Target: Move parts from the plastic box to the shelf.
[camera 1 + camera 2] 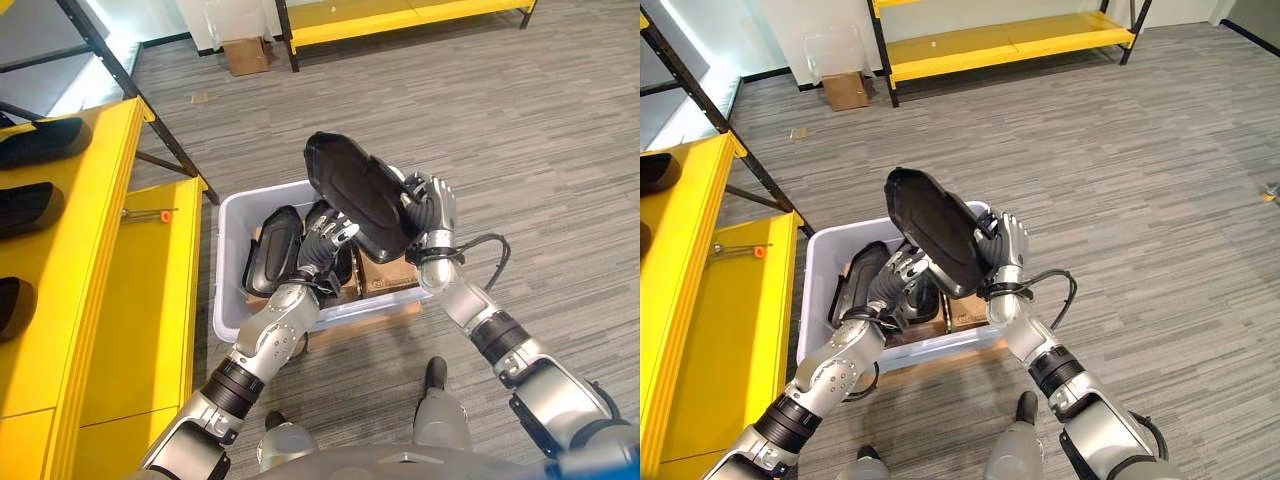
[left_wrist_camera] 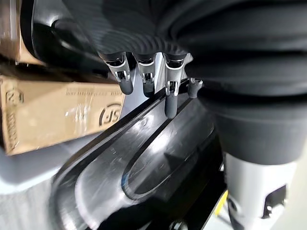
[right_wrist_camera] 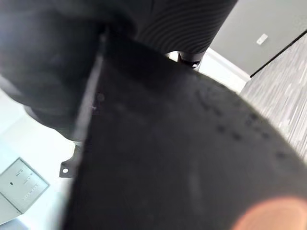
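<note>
A large black moulded part (image 1: 355,195) is tilted up above the pale plastic box (image 1: 228,260). My right hand (image 1: 432,205) is shut on its right edge; in the right wrist view the black part (image 3: 168,158) lies right against the camera. My left hand (image 1: 325,240) reaches into the box with fairly straight fingers (image 2: 144,76) touching the part's lower edge (image 2: 144,167). Another black part (image 1: 270,250) lies in the left of the box, and a cardboard carton (image 1: 385,272) in the right. The yellow shelf (image 1: 90,250) on my left carries three black parts (image 1: 40,140).
An orange-tipped tool (image 1: 150,213) lies on the shelf's lower level beside the box. The shelf's dark diagonal leg (image 1: 150,110) stands behind the box. A cardboard box (image 1: 245,55) and a second yellow shelf (image 1: 400,20) are at the far side of the grey floor.
</note>
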Available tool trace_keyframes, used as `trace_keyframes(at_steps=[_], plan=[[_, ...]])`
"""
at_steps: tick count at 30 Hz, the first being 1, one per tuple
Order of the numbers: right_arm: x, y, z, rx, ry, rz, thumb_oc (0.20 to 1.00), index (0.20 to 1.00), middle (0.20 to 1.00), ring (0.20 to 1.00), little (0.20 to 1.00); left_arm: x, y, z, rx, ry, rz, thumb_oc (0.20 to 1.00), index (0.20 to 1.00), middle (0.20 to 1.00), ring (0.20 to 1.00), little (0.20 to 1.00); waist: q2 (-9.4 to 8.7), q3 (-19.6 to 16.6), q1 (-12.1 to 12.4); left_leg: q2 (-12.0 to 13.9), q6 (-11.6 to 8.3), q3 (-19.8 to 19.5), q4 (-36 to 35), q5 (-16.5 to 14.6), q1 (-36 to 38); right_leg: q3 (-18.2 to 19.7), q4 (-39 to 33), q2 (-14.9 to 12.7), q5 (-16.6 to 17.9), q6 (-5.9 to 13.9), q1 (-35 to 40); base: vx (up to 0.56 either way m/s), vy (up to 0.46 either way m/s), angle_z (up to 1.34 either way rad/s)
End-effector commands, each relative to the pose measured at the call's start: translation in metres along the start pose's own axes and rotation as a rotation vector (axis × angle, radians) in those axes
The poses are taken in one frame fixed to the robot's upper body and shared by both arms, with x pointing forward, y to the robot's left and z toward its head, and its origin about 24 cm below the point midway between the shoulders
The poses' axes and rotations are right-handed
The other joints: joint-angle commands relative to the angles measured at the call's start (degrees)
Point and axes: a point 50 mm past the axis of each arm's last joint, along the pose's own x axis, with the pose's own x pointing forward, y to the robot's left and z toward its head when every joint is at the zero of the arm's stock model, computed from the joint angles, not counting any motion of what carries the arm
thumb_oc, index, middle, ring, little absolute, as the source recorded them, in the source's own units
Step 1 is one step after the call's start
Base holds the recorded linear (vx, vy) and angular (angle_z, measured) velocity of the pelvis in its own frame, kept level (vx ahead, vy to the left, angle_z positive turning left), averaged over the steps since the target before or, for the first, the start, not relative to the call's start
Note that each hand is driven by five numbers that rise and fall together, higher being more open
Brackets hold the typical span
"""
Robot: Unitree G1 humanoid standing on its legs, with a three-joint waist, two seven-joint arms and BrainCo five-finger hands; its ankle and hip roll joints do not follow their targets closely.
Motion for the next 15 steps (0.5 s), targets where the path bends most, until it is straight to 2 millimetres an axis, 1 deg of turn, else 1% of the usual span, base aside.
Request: trace_keyframes(at_steps=[1,4,6,7,10,13,15], plan=[[0.005,0.001,0.056,0.209,-0.173,-0.069,0.200,0.200,0.200,0.200,0.200,0.003,-0.025,0.051,-0.057,-0.257,-0.006,1.000,1.000,1.000,1.000,1.000,-1.00,-0.4,1.1,2.6,2.04,-1.3,3.4,-2.5,-0.9,-0.3,2.7,-3.0,-6.7,3.63,4.8,0.01,-0.037,0.06],[0.006,-0.003,0.050,0.216,-0.125,-0.135,0.200,0.200,0.200,0.200,0.200,0.001,-0.016,0.059,-0.086,-0.341,0.084,1.000,1.000,1.000,1.000,1.000,-1.34,-0.6,1.6,2.6,1.83,-1.7,3.1,-2.3,-0.7,-0.6,2.3,-3.0,-6.6,3.60,5.3,0.02,-0.043,0.04],[0.007,-0.005,0.048,0.221,-0.098,-0.156,0.200,0.200,0.200,0.200,0.200,-0.001,-0.014,0.063,-0.082,-0.381,0.106,1.000,1.000,1.000,1.000,1.000,-1.46,-0.7,1.8,2.7,1.68,-1.8,3.1,-2.3,-0.7,-0.9,2.2,-3.0,-6.6,3.56,5.5,0.02,-0.030,0.05],[0.008,-0.007,0.044,0.227,-0.065,-0.182,0.200,0.200,0.200,0.200,0.200,-0.004,-0.011,0.071,-0.077,-0.450,0.128,1.000,1.000,1.000,1.000,1.000,-1.52,-0.6,2.0,2.7,1.64,-1.9,3.0,-2.3,-0.6,-1.1,2.1,-2.9,-6.7,3.48,5.7,0.01,-0.020,0.03],[0.007,-0.012,0.034,0.228,-0.021,-0.216,0.200,0.200,0.200,0.200,0.200,-0.012,0.001,0.083,-0.087,-0.554,0.206,1.000,1.000,1.000,1.000,1.000,-1.46,-0.6,2.3,2.8,1.54,-2.0,2.9,-2.3,-0.6,-1.3,1.9,-3.0,-6.8,3.35,6.1,0.00,0.000,0.00],[0.005,-0.014,0.031,0.229,-0.007,-0.238,0.200,0.200,0.200,0.200,0.200,-0.015,0.010,0.087,-0.100,-0.580,0.257,1.000,1.000,1.000,1.000,1.000,-1.45,-0.6,2.5,2.7,1.53,-2.2,2.9,-2.3,-0.6,-1.5,1.9,-3.0,-6.9,3.31,6.2,0.00,0.000,0.00],[0.005,-0.015,0.030,0.226,-0.006,-0.256,0.200,0.200,0.200,0.200,0.200,-0.015,0.016,0.086,-0.123,-0.561,0.291,1.000,1.000,1.000,1.000,1.000,-1.44,-0.7,2.6,2.6,1.55,-2.4,2.8,-2.3,-0.5,-1.6,1.9,-3.0,-7.0,3.27,6.4,0.00,0.000,0.00]])
